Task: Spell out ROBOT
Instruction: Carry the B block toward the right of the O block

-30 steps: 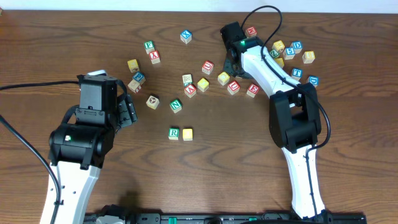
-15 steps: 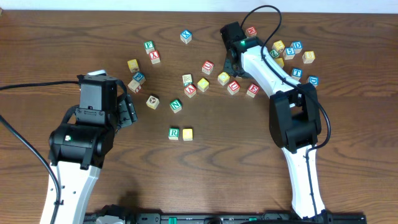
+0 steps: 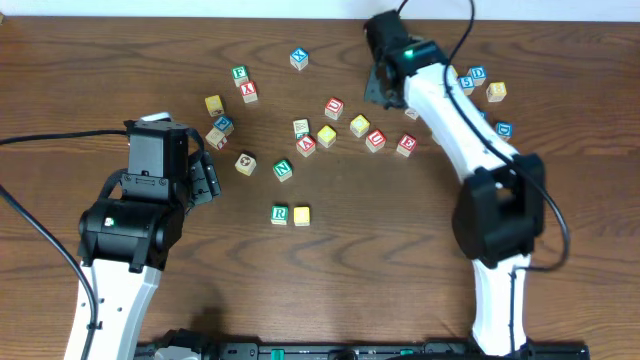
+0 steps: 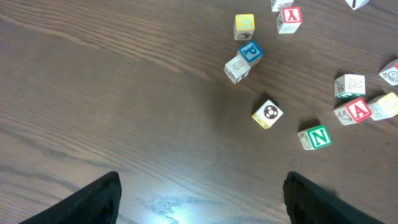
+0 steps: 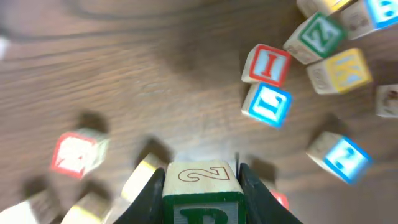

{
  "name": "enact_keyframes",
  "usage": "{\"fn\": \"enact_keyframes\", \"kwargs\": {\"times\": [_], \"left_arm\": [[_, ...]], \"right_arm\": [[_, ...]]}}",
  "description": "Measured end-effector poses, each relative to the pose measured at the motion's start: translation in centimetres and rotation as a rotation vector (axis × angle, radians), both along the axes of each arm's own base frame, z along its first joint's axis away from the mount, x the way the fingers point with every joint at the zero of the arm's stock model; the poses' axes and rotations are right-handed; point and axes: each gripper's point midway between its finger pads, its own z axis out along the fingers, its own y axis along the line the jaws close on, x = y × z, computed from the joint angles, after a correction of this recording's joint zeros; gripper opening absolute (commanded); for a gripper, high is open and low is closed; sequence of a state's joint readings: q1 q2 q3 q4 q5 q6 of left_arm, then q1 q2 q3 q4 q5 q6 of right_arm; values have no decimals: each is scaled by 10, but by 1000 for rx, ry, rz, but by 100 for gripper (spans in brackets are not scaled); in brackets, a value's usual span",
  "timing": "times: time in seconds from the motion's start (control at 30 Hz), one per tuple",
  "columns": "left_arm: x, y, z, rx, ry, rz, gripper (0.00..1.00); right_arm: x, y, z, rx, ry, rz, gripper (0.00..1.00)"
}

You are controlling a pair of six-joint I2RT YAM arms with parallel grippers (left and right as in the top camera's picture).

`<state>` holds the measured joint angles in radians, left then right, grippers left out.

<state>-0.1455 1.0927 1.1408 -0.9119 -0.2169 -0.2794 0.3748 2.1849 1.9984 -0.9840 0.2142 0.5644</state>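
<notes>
B cube (image 5: 200, 180): small, wooden, green-framed. Probably light, stiff and smooth-sided, so it could slip if pinched off-centre; best taken on two opposite flat faces. Right hand (image 5: 202, 200) pinched it that way, well beyond and right of R cube (image 3: 280, 214) on the tabletop (image 3: 400, 260). Yellow-topped cube (image 3: 301, 215) sat just right of R cube. Left hand (image 4: 202, 202) was spread and empty, left of R cube.

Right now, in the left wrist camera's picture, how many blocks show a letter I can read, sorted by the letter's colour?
Red-lettered: 2, the Y block and the A block
Green-lettered: 1, the N block
Blue-lettered: 1, the P block
Total: 4
</notes>
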Motion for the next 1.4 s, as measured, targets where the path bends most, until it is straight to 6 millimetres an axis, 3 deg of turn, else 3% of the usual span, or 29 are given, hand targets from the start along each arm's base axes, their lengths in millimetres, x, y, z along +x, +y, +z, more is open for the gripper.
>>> {"fn": "enact_keyframes", "kwargs": {"times": [0.07,0.2,0.43,0.8,0.97,1.2,1.4], "left_arm": [[0,0,0,0,0,0,82],[0,0,0,0,0,0,82],[0,0,0,0,0,0,82],[0,0,0,0,0,0,82],[0,0,0,0,-1,0,82],[0,0,0,0,0,0,82],[0,0,0,0,0,0,82]], "right_arm": [[-11,4,18,15,0,19,2],[-42,14,38,17,49,69,1],[-92,35,44,-24,160,165,1],[-153,107,59,-59,40,347,1],[-175,101,39,-46,34,309,1],[-199,82,-25,-70,107,199,1],[-210,87,-56,-30,104,178,1]]}}
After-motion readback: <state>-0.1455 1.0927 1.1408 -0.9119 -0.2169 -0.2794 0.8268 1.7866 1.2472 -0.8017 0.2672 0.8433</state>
